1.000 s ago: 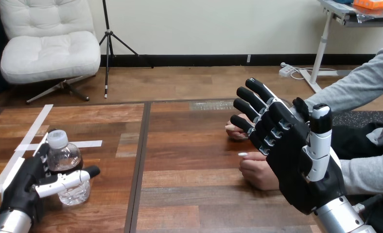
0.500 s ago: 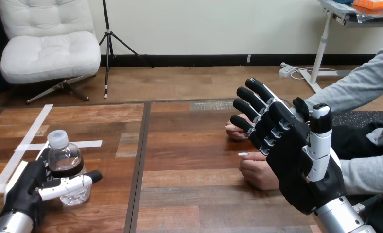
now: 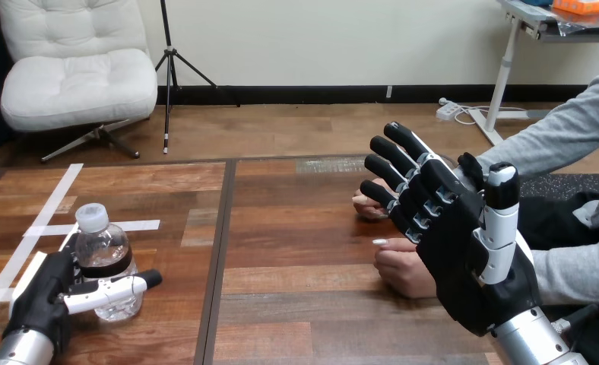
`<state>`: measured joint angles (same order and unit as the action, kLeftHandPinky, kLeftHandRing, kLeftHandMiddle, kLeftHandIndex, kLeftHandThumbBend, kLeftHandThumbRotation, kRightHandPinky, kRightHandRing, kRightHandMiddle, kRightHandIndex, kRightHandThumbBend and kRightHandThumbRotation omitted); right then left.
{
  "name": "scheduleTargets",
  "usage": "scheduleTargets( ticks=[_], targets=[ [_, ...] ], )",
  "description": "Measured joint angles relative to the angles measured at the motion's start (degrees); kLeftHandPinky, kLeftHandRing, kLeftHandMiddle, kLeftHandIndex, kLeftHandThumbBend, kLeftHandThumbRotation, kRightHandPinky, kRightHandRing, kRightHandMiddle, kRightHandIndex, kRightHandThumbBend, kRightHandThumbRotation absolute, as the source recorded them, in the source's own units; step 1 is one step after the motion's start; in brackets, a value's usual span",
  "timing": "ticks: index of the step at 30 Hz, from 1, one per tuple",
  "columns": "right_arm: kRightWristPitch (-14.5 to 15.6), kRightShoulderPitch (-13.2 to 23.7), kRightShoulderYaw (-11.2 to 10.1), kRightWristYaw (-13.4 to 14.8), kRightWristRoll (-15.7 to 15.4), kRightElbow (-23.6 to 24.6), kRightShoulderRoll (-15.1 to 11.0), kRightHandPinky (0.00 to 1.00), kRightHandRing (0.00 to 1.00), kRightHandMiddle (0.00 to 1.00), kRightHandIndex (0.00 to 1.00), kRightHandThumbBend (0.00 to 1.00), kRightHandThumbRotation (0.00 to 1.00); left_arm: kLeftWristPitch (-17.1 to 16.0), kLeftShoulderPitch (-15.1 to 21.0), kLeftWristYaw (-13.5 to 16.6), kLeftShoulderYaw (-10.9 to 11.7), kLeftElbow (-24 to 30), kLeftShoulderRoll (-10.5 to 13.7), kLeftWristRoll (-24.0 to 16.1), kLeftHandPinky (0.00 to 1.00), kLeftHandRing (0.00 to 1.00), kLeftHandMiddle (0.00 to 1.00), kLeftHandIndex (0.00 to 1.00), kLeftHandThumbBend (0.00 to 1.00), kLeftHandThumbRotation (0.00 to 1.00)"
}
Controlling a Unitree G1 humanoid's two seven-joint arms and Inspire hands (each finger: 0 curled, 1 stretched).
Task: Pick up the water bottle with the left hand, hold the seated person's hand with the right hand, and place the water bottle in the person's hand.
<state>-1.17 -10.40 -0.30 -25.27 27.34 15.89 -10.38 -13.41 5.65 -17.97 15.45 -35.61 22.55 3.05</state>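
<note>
Near the table's [image 3: 296, 304] front left corner, the left hand [image 3: 42, 293] is open around the upright water bottle [image 3: 103, 255].
Its thumb reaches across the bottle's front and its fingers are straight behind. By the table's right edge, the right hand [image 3: 456, 243] is raised with its fingers straight and slightly spread, holding nothing. It partly covers the person's nearer hand [image 3: 399, 270], which rests on the wood. The person's farther hand [image 3: 369, 205] lies beyond its fingertips. White tape strips [image 3: 49, 201] lie beside the bottle.

The left hand [image 3: 39, 295] is open around the water bottle [image 3: 99, 245], while the right hand [image 3: 457, 262] stands raised with straight fingers.
</note>
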Motion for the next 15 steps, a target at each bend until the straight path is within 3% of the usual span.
scheduleTargets(
  ticks=[15],
  targets=[
    [0.0,0.0,0.0,0.0,0.0,0.0,0.1,0.92,0.96,0.95,0.95,0.91,1.0,2.6,0.4,1.4,-0.9,0.1,0.1,-0.8,0.78,0.81,0.84,0.84,0.93,0.02]
  ],
)
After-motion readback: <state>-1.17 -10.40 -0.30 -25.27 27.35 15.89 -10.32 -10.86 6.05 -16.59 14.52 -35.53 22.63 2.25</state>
